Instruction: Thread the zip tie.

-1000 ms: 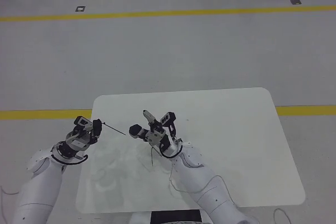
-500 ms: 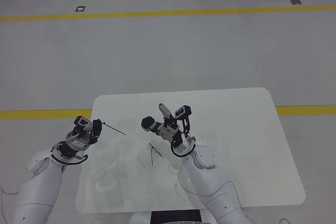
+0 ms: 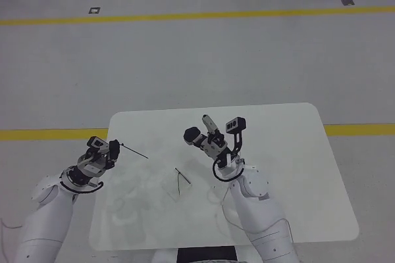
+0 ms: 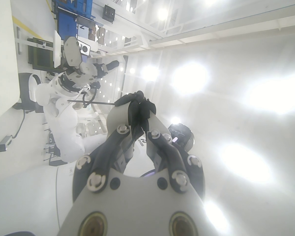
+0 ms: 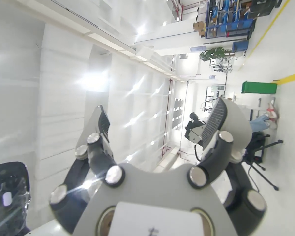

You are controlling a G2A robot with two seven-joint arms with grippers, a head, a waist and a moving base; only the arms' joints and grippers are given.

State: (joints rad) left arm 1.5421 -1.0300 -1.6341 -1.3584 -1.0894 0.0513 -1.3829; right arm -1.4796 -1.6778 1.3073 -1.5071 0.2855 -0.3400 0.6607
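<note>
The right gripper point(image 5: 160, 106) had its two ribbed fingers point(image 5: 211, 124) spread wide apart; far behind them a green bin point(image 5: 259, 87) stood near a yellow floor line point(image 5: 293, 75).

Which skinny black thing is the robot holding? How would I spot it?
Find the white table, then the left gripper at its left edge. The zip tie is the thin, straight black strip poking out of that gripper over the table; the other black strip is bent and lies loose mid-table.
</note>
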